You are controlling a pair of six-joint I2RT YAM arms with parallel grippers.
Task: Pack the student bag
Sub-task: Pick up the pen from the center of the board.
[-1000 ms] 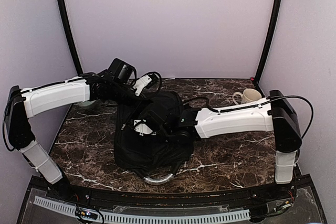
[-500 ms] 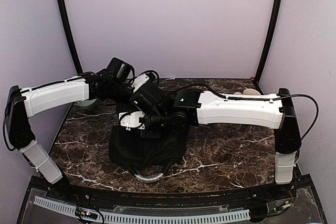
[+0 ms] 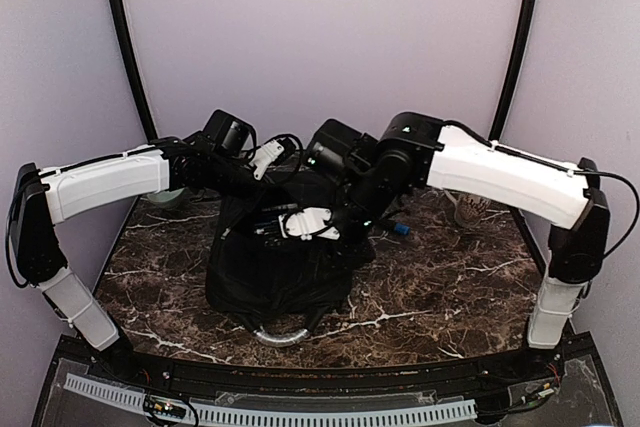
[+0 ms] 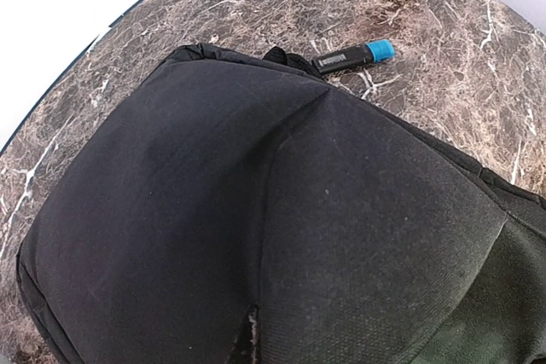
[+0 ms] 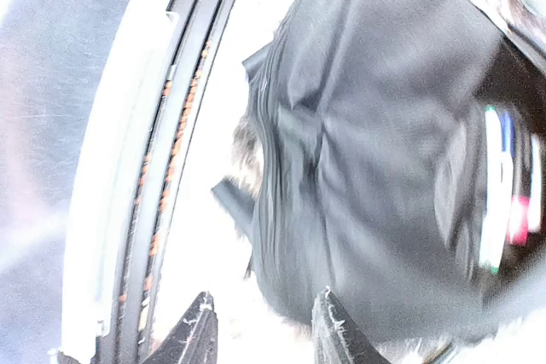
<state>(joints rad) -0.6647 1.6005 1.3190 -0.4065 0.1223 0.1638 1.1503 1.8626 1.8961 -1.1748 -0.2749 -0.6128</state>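
Note:
The student bag [image 3: 275, 272] is a large black backpack lying in the middle of the table, its pale grey loop handle [image 3: 280, 335] toward the near edge. It fills the left wrist view [image 4: 256, 210]. My left gripper [image 3: 272, 162] is at the bag's far end. Only a sliver of a fingertip [image 4: 243, 343] shows, pinched into a fold of the fabric. My right gripper [image 3: 290, 227] hovers over the bag's upper part. In the blurred right wrist view it [image 5: 264, 330] is open and empty, with the bag [image 5: 384, 168] beyond.
A black marker with a blue cap [image 3: 400, 229] lies just right of the bag and also shows in the left wrist view [image 4: 354, 57]. A pale mug [image 3: 470, 209] stands at the back right, partly behind the right arm. A pale green item [image 3: 168, 197] sits at the back left.
My right arm has risen and swung back from low over the bag, uncovering the marker. The bag has shifted a little to the left. The left arm has stayed in place.

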